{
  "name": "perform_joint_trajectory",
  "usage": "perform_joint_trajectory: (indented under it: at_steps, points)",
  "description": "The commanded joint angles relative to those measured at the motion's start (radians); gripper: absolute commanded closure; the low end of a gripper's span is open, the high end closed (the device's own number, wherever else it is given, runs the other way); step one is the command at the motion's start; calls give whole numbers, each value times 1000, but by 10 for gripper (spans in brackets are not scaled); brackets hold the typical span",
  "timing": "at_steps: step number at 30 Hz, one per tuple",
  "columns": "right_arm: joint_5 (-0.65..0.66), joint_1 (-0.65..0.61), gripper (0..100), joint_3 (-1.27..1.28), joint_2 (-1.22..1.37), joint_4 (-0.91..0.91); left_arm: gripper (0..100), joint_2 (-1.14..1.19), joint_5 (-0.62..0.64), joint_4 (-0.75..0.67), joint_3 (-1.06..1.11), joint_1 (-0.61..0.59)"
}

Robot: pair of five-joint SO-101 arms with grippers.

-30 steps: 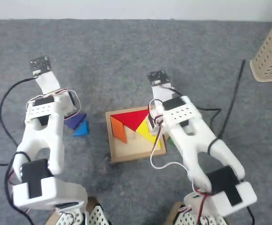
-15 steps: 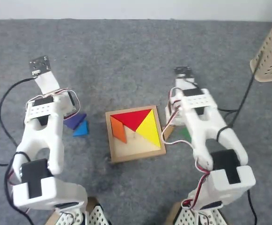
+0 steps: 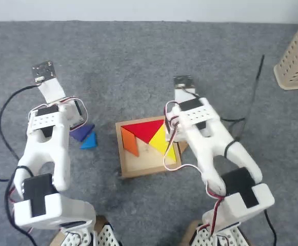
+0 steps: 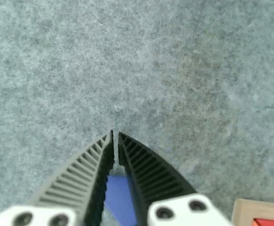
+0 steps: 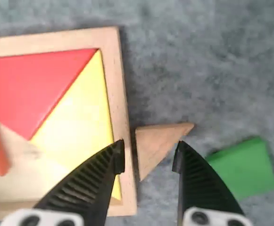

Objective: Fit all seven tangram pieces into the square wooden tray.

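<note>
The square wooden tray (image 3: 144, 170) lies between the arms. It holds a red triangle (image 3: 146, 129), a yellow triangle (image 3: 161, 142) and an orange piece (image 3: 130, 141). My right gripper (image 5: 149, 143) is open, its fingers astride a plain wooden triangle (image 5: 158, 140) lying on the carpet just outside the tray's rim (image 5: 119, 94). A green piece (image 5: 243, 165) lies beyond that triangle. A purple piece (image 3: 82, 131) and a blue triangle (image 3: 89, 141) sit left of the tray. My left gripper (image 4: 114, 135) is shut over bare carpet, with a blue piece (image 4: 118, 200) under its fingers.
Grey carpet covers the whole table. A beige slatted basket (image 3: 296, 54) stands at the far right, and a black cable (image 3: 252, 110) runs up from the right arm. Open carpet stretches behind the tray.
The right arm swung from over the tray's right side out to the right, then back to the tray's right edge. The left arm stayed still.
</note>
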Motion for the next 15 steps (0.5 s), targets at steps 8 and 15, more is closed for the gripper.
perform_joint_trajectory:
  at_steps: [8, 15]
  points:
    - [32, 140, 818, -106, 162, 56, 988, -41, 5, -20, -28, 9]
    - [34, 216, 818, -118, 157, 54, 988, -41, 5, -20, -28, 8]
